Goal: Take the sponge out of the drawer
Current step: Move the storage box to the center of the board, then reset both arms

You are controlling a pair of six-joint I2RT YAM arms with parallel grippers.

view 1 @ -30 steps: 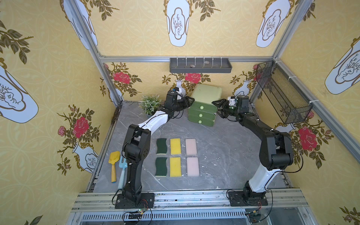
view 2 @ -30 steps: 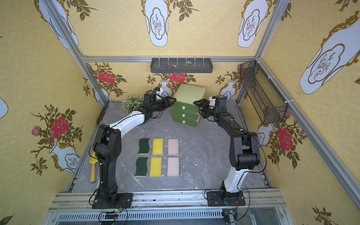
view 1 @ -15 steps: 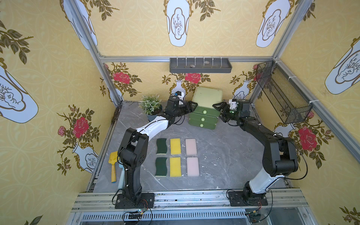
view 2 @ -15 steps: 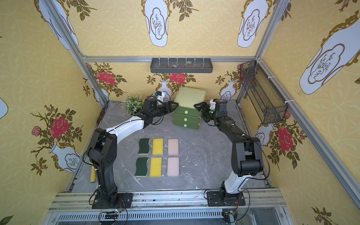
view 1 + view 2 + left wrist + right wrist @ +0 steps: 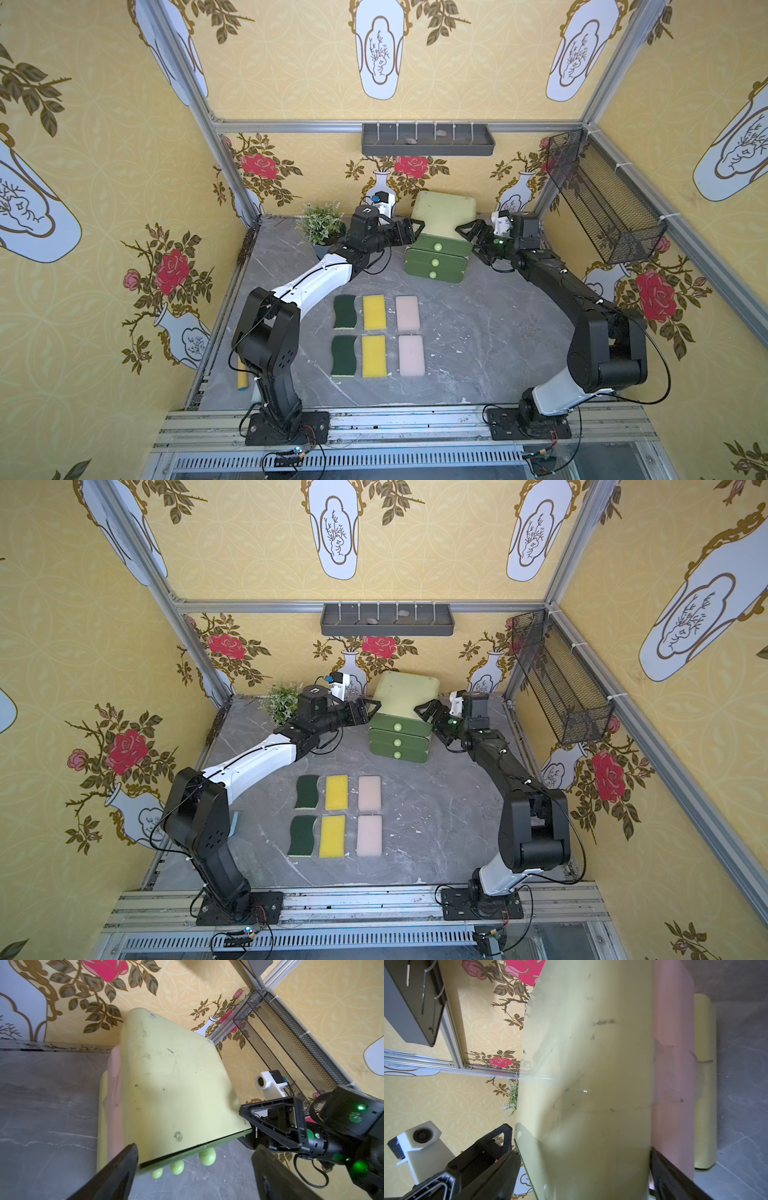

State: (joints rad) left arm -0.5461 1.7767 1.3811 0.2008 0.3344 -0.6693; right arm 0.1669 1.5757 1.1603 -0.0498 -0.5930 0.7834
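Left end effector (image 5: 414, 233) and right end effector (image 5: 466, 237) gape empty; shut drawers (image 5: 434, 262) hide contents

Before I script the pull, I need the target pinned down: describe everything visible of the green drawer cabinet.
The drawer cabinet is small, plastic-looking: pale green top, darker green front, three stacked drawers, all shut, each with a round light knob. It stands upright on the table, far back. The open left gripper and right gripper flank its top corners; contact is unclear.

On your grey desk (image 5: 478, 332) stands a green drawer chest (image 5: 441, 222); six sponges (image 5: 374, 355) lie before it, a plant (image 5: 321, 222) beside it.
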